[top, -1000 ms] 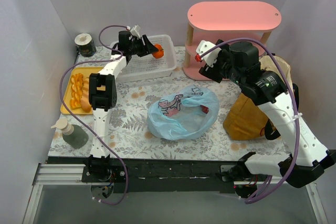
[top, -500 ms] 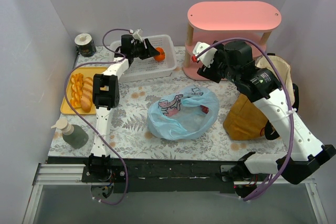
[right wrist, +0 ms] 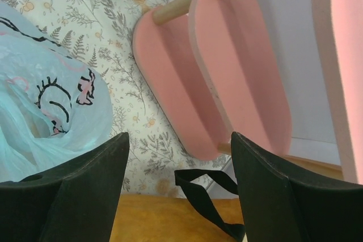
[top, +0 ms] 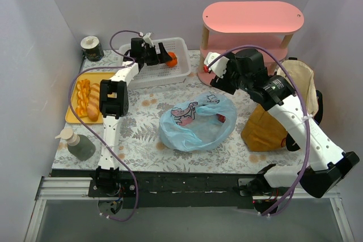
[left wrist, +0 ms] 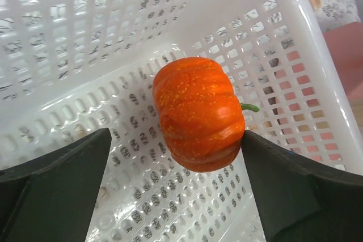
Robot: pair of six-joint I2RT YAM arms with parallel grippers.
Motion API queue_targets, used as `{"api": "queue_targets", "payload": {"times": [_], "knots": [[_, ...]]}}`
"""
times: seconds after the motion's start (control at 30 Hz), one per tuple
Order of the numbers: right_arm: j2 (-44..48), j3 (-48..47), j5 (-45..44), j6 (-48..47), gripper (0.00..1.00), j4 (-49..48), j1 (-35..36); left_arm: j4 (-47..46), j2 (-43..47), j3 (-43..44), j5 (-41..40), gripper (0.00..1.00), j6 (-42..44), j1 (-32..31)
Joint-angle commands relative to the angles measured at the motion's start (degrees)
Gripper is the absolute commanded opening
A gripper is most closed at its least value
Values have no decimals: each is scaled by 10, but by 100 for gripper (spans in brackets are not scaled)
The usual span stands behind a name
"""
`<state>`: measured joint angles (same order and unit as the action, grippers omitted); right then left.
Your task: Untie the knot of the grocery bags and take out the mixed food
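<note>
Blue bag (top: pixel 195 126): near the middle of the counter (top: pixel 142 134). It looks thin, soft and slippery, so pinch a loose fold gently.
Brown tote (top: pixel 266 126): just right of it. It looks like floppy cloth, so lift it by a black strap (right wrist: pixel 204 182).
Right pincer (right wrist: pixel 178 145): your jaws are wide apart and hold nothing, above the counter by the pink shelf (top: pixel 252 18).
Left pincer (left wrist: pixel 176 134): over the white basket, let go.
Orange fruit (left wrist: pixel 198 120): lies in the white basket (left wrist: pixel 85 26). It looks round, hard and light, and may roll.
</note>
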<state>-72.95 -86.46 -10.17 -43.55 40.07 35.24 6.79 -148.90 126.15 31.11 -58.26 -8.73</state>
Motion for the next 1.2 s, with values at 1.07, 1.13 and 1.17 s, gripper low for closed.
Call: {"api": "queue_targets", "payload": {"times": [1.07,1.13,1.17], "knots": [[-15,138,195,-74,3,138,183,151,809,-622,29,98,302,-239],[-10,158,165,-66,3,114,183,150,809,-636,14,98,307,-240],[-8,177,153,-62,2,104,183,147,806,-650,9,98,309,-241]]}}
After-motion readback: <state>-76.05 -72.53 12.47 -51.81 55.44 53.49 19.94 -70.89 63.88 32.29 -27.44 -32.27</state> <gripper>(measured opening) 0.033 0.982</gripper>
